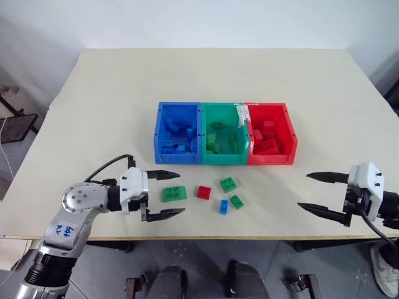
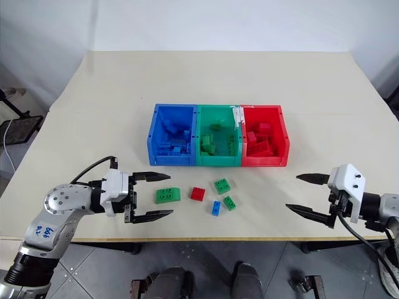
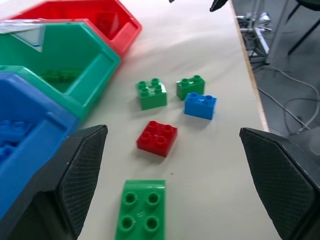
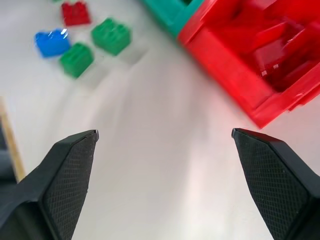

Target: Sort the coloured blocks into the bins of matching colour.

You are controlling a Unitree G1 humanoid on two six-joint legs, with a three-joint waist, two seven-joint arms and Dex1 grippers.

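A bare robot test room or lab: one plain cream table (image 1: 218, 81) against a blank white wall (image 1: 187, 22) at the frame's top, grey floor (image 1: 19, 156) at left with loose cables (image 1: 5, 134).

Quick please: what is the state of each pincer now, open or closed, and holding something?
Left pincer: open, holding nothing, beside the oblong green studded plastic brick.
Right pincer: open, holding nothing.
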